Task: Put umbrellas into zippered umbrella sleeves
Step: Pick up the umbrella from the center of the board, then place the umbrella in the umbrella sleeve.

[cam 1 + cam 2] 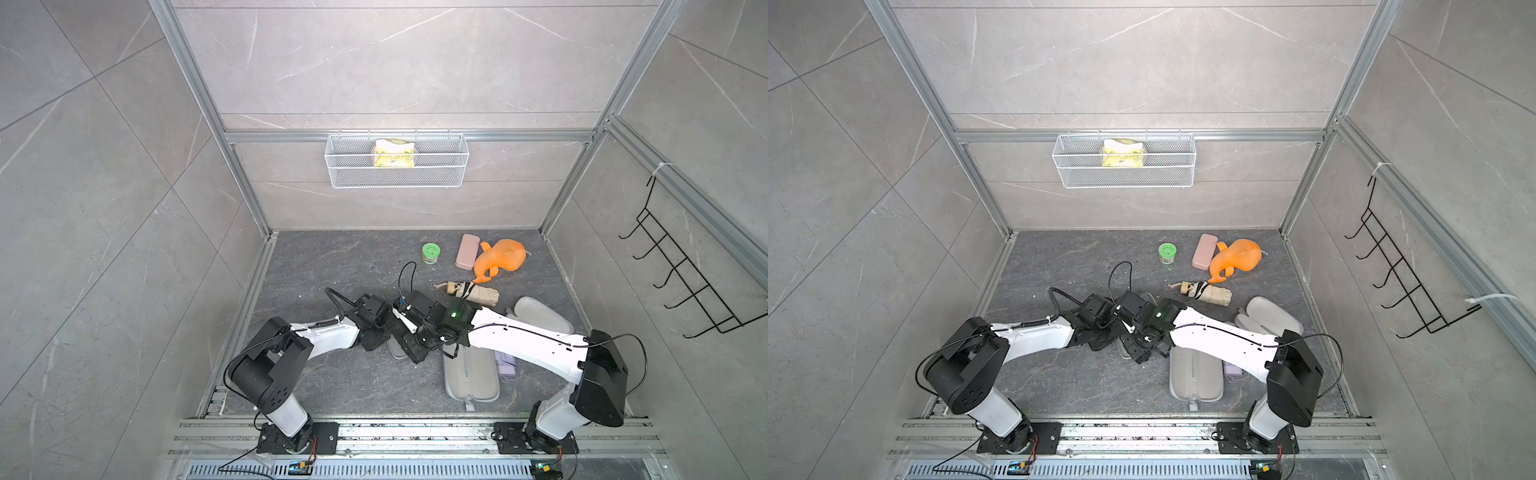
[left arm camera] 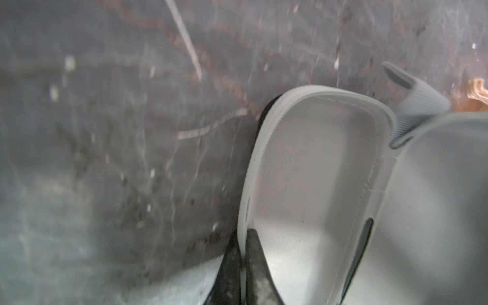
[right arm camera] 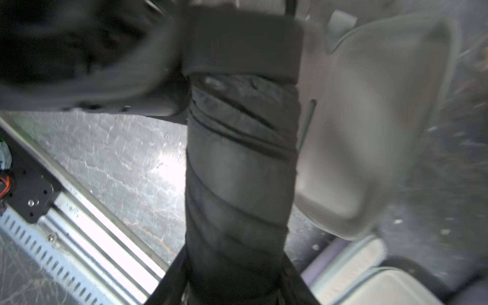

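Note:
In the right wrist view my right gripper (image 3: pixel 235 274) is shut on the black umbrella (image 3: pixel 240 171), which is rolled and strapped and hangs above the floor. An open sleeve (image 3: pixel 369 132) with pale lining lies just beyond it. In the left wrist view my left gripper (image 2: pixel 244 237) is shut on the rim of that open sleeve (image 2: pixel 303 171), with one finger inside and one outside. In both top views the two wrists meet mid-floor and hide the jaws. The beige umbrella (image 1: pixel 469 293) lies behind them. Two more open sleeves (image 1: pixel 471 374) (image 1: pixel 540 316) and the lilac umbrella (image 1: pixel 507 365) lie to the right.
A green jar (image 1: pixel 431 252), a pink case (image 1: pixel 467 251) and an orange plush toy (image 1: pixel 498 259) sit at the back of the floor. A wire basket (image 1: pixel 397 166) hangs on the back wall. A black hook rack (image 1: pixel 685 282) is on the right wall.

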Robot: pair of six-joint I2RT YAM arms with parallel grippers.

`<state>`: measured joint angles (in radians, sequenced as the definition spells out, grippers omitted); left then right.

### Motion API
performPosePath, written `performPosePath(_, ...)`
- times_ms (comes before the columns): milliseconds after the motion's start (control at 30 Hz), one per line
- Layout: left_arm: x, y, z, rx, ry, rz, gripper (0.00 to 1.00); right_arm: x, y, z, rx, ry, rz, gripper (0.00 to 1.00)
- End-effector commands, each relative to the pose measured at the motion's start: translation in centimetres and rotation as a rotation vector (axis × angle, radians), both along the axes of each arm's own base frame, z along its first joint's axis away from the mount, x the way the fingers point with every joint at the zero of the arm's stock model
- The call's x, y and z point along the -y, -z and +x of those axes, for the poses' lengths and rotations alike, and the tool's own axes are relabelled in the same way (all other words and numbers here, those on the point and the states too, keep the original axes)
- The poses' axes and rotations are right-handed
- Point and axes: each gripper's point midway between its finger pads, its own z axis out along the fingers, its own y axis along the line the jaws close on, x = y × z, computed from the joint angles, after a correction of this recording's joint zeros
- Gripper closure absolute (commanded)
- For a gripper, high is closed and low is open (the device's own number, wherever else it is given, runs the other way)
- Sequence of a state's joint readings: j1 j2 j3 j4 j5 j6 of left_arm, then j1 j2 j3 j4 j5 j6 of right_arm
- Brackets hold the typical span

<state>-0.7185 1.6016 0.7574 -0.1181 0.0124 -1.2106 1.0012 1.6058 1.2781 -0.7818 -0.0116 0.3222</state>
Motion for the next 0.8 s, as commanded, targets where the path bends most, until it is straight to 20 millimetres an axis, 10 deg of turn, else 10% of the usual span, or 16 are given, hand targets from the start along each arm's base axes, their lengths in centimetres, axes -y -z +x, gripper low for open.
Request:
performPosePath(0, 0.6, -0.8, -2.5, -0.026, -0.004, -0.085, 0.80, -0.5, 0.3, -1.0, -0.046, 0.010, 0.054, 0.62)
performPosePath(233, -2.3, -1.9, -4.1, 0.011, 0.026, -0.116, 0.62, 2.1, 0.8, -0.5, -0.004, 0.006, -0.077, 0.64)
performPosePath(533, -6.7, -7.0, 1.2, 0.165, 0.073, -0.194, 0.45, 4.7, 0.7, -1.5, -0.047, -0.109, -0.288, 0.66)
performPosePath(767, -5.9, -5.5, 4.3, 0.164, 0.133, -0.261, 0.50, 4.5, 1.2, -2.5, -0.159, -0.203, -0.416, 0.69)
